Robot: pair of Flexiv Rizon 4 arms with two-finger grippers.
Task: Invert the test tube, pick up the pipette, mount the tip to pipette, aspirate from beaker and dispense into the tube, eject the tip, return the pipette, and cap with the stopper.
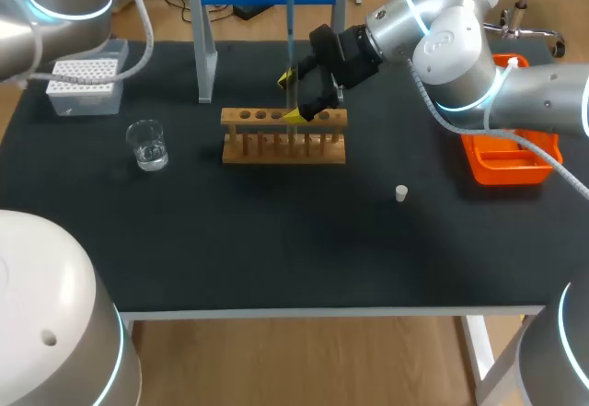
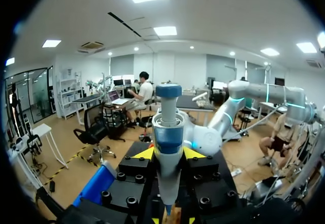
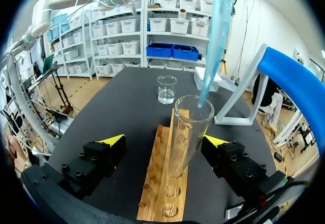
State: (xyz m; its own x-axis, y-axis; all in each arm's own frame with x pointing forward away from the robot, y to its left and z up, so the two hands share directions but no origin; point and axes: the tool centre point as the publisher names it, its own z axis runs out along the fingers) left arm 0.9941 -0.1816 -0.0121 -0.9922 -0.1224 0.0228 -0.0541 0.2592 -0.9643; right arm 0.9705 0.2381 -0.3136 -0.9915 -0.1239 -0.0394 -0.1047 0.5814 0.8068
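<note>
Dispensing looks underway: the translucent blue pipette tip (image 3: 208, 66) dips into the mouth of the clear glass test tube (image 3: 185, 132), which stands upright in the wooden rack (image 3: 162, 203) near the table's (image 1: 276, 240) far edge. Right gripper (image 3: 163, 140) fingers stand wide, tube unclamped between them; the rack holds it up. Left gripper (image 2: 168, 154) clasps the blue-and-white pipette (image 2: 166, 132). Liquid level: unclear.
</note>
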